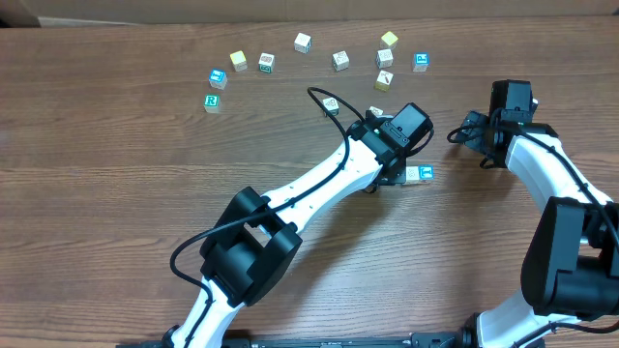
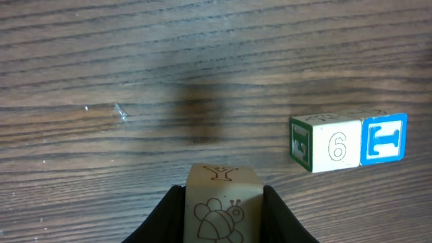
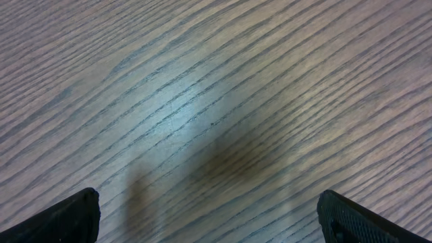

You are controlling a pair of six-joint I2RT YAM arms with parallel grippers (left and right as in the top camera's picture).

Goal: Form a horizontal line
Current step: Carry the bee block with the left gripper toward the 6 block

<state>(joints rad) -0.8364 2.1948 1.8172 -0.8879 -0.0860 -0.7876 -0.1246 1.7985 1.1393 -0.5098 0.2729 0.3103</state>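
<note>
- Two black fingers of the left gripper clench a small cream wooden cube marked "Y" and a bee.
- One horizontal line of small touching wooden cubes, with green, cream "6" and blue faces, lies on the brown wooden table, right of the held cube and apart from it.
- Right gripper: fingers spread wide, grasping nothing.

Bright, even light from above fills the overhead view. The brown wood-grain table looks uniformly lit, and the scattered small wooden cubes cast only faint shadows. In the left wrist view a soft dark shadow blots the table's middle. The short row of two small cubes is sharp, while the cream wooden cube with a bee drawing near the lens is slightly soft. In the right wrist view a pale sheen crosses the grain beside a blurred shadow, and the black fingertips are fairly sharp.
</note>
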